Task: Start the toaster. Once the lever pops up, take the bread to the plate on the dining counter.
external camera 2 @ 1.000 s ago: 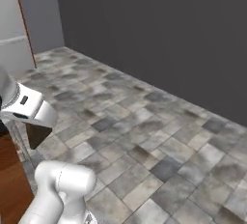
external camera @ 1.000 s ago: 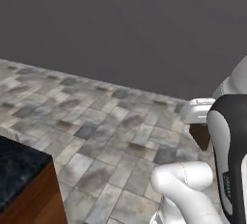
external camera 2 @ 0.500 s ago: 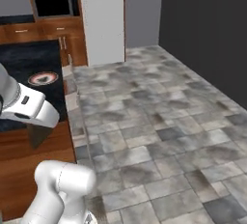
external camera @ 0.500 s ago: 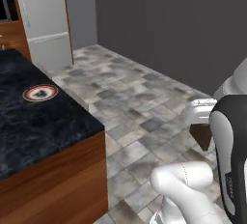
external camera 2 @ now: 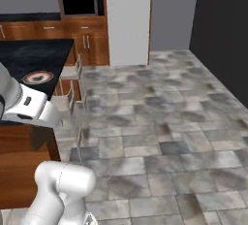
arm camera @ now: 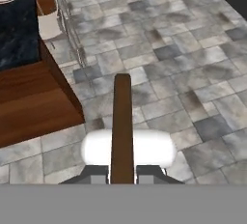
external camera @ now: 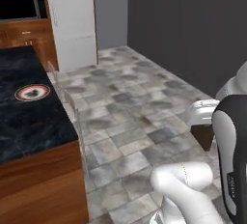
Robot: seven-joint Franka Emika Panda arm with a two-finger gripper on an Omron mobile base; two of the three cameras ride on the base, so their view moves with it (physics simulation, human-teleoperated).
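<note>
The arm is seen folded close to the base, with its white elbow low in the foreground of both base views and the hand held out in front over the tiled floor point(external camera: 130, 121). In the left base view the hand sits at the right, and a dark brown piece, the bread point(external camera: 202, 136), hangs just below it. In the hand view the tool point(arm camera: 122, 172) is looking forward and down at the floor. Its two dark fingers point(arm camera: 148, 172) are closed tightly on the bread point(arm camera: 122, 126), which is seen edge-on as a thin brown strip rising between them (its flat faces are pressed by the fingers).

The counter point(external camera: 29, 121) with the black marble top and the wood base lies to the left of the arm, apart from the hand. The plate point(external camera: 32, 92) rests flat on this counter, near its far part, and it is well apart from the bread. In the right base view the plate point(external camera 2: 38, 77) is seen just beyond the white forearm. A tall pale fridge point(external camera 2: 128, 18) stands at the far wall.
</note>
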